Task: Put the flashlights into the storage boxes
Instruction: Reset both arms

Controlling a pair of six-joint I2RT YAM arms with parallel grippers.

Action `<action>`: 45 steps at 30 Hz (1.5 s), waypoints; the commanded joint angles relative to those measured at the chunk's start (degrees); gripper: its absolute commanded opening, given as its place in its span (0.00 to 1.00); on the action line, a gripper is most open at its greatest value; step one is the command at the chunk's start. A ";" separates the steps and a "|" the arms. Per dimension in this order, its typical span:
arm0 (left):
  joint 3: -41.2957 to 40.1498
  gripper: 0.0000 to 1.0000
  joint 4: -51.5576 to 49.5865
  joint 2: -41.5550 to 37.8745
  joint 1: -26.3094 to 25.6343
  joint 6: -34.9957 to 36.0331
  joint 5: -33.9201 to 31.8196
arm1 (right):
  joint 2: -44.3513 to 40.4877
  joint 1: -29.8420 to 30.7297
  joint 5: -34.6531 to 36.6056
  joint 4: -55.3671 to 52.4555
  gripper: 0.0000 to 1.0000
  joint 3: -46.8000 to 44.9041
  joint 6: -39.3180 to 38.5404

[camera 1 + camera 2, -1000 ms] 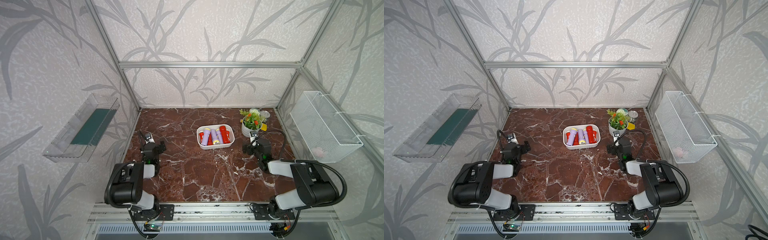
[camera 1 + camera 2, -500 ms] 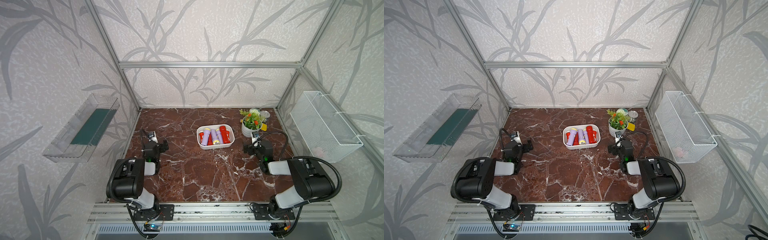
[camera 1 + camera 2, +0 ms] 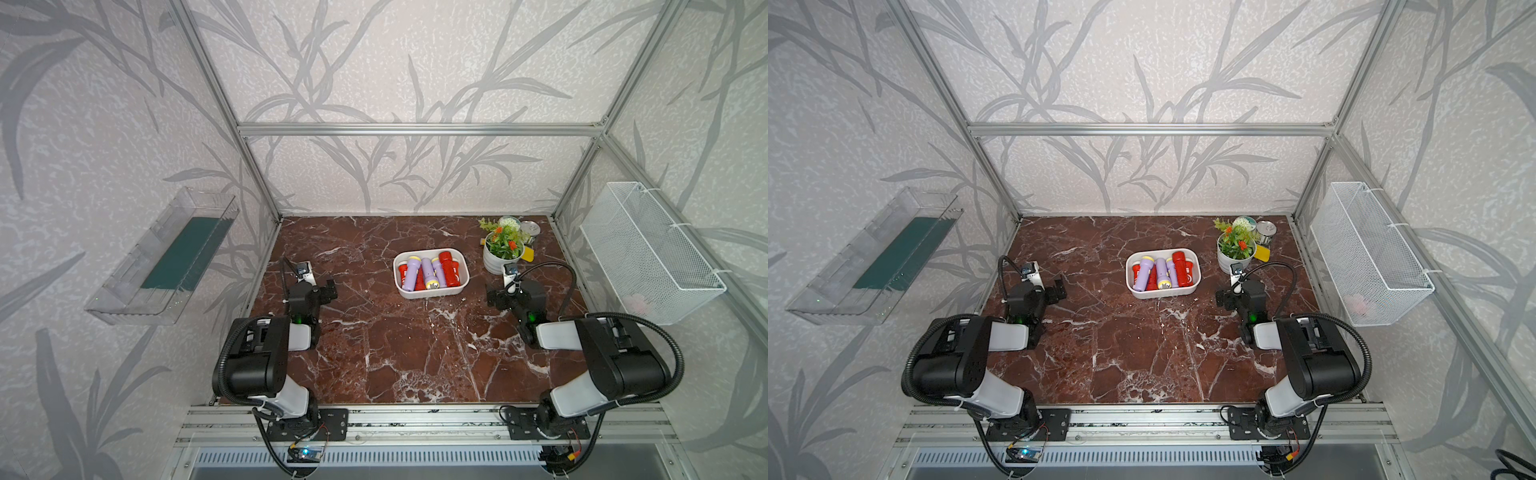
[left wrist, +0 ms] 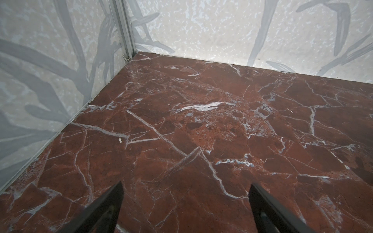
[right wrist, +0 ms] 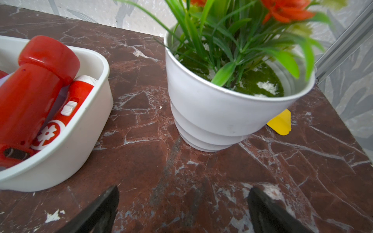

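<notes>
The storage box, a shallow white tub (image 3: 432,293) (image 3: 1163,293), sits mid-table with several red and lilac flashlights (image 3: 428,272) (image 3: 1160,272) piled inside. In the right wrist view its corner (image 5: 80,145) holds a plain red flashlight (image 5: 30,90) lying on another with a white emblem (image 5: 68,105). My left gripper (image 3: 320,284) (image 3: 1052,286) (image 4: 185,183) hangs open and empty over bare marble, left of the tub. To the tub's right, in front of the plant pot, my right gripper (image 3: 503,293) (image 3: 1232,294) (image 5: 183,187) is also open and empty.
A white pot with a fake plant (image 3: 500,251) (image 5: 218,113) stands right of the tub, a tin can (image 3: 530,227) and a yellow piece (image 5: 280,123) behind it. A white wire basket (image 3: 648,253) hangs on the right wall, a clear tray (image 3: 166,257) on the left wall.
Both arms have shifted only slightly, the left gripper a little toward the back. Both grippers stay open, and the flashlights in the tub have not moved.
</notes>
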 commanded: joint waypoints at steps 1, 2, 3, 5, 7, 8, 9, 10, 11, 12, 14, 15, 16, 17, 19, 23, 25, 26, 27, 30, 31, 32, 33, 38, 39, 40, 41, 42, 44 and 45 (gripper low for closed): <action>0.21 0.99 1.64 0.21 0.08 1.15 0.20 | -0.99 -0.27 -0.04 0.60 0.99 1.16 0.49; 0.25 0.99 1.64 0.14 0.10 1.22 0.09 | -0.99 -0.28 -0.09 0.60 0.99 1.16 0.51; 0.26 0.99 1.65 0.15 0.04 1.19 0.15 | -0.99 -0.28 -0.01 0.60 0.99 1.16 0.49; 0.32 0.99 1.66 0.17 0.03 1.18 0.07 | -0.94 -0.27 -0.01 0.60 0.99 1.26 0.53; 0.28 0.99 1.53 0.17 -0.18 1.25 -0.18 | -0.90 -0.28 -0.01 0.60 0.99 1.25 0.57; 0.34 0.99 1.53 0.18 -0.15 1.33 -0.30 | -0.91 -0.28 -0.01 0.52 0.99 1.25 0.54; 0.27 0.99 1.54 0.19 -0.24 1.37 -0.37 | -0.91 -0.27 -0.05 0.60 0.99 1.25 0.56; 0.27 0.99 1.54 0.21 -0.25 1.33 -0.50 | -0.91 -0.28 -0.03 0.53 0.99 1.25 0.51; 0.33 0.99 1.51 0.16 -0.23 1.45 -0.51 | -0.95 -0.28 -0.01 0.51 0.99 1.25 0.51; 0.28 0.99 1.47 0.20 -0.33 1.43 -0.55 | -0.92 -0.28 -0.07 0.58 0.99 1.25 0.56; 0.27 0.99 1.44 0.17 -0.42 1.49 -0.70 | -0.92 -0.28 -0.03 0.51 0.99 1.25 0.50; 0.30 0.99 1.44 0.13 -0.47 1.51 -0.74 | -0.95 -0.26 -0.06 0.51 0.99 1.29 0.52; 0.30 0.99 1.43 0.21 -0.41 1.53 -0.73 | -0.92 -0.28 -0.01 0.51 0.99 1.25 0.55; 0.28 0.99 1.44 0.17 -0.43 1.54 -0.82 | -0.92 -0.28 -0.01 0.51 0.99 1.25 0.49; 0.37 0.99 1.44 0.18 -0.54 1.50 -0.95 | -0.95 -0.27 -0.05 0.51 0.99 1.25 0.56; 0.36 0.99 1.46 0.17 -0.58 1.67 -1.06 | -0.92 -0.28 -0.03 0.51 0.99 1.25 0.52; 0.52 0.99 1.21 0.19 -0.65 1.74 -1.15 | -0.90 -0.28 -0.05 0.51 0.99 1.33 0.60; 0.62 0.99 0.82 0.21 -0.75 1.92 -1.12 | -0.95 -0.26 -0.02 0.51 0.99 1.35 0.58; 0.81 0.99 0.63 0.14 -0.91 2.12 -1.23 | -0.90 -0.28 -0.01 0.51 0.99 1.35 0.60; 0.96 0.99 0.30 0.14 -1.27 2.45 -1.68 | -0.90 -0.27 -0.02 0.42 0.99 1.33 0.64; 0.97 0.99 0.31 0.22 -1.29 2.51 -1.78 | -0.90 -0.28 -0.01 0.42 0.99 1.33 0.64; 0.96 0.99 0.34 0.26 -1.44 2.47 -1.88 | -0.90 -0.24 -0.01 0.42 0.99 1.39 0.57; 0.98 0.99 0.30 0.18 -1.38 2.50 -1.95 | -0.84 -0.28 -0.02 0.34 0.99 1.42 0.61; 0.98 0.99 0.30 0.21 -1.51 2.58 -2.00 | -0.74 -0.28 0.01 -0.10 0.99 1.75 0.91; 0.98 0.99 0.36 0.20 -1.49 2.56 -2.04 | -0.77 -0.33 -0.09 -0.11 0.99 1.77 0.92; 1.05 0.99 0.30 0.20 -1.54 2.56 -2.04 | -0.74 -0.37 -0.19 -0.21 0.99 1.77 1.00; 0.98 0.99 0.30 0.18 -1.51 2.56 -2.12 | -0.74 -0.37 -0.26 -0.20 0.99 1.77 1.00; 1.02 0.99 0.30 0.18 -1.47 2.60 -2.04 | -0.73 -0.39 -0.28 -0.20 0.99 1.78 1.00; 0.94 0.99 0.34 0.15 -1.55 2.56 -2.04 | -0.75 -0.46 -0.38 -0.20 0.99 1.80 1.00; 0.98 0.99 0.34 0.20 -1.55 2.58 -2.04 | -0.77 -0.46 -0.37 -0.20 0.99 1.77 0.93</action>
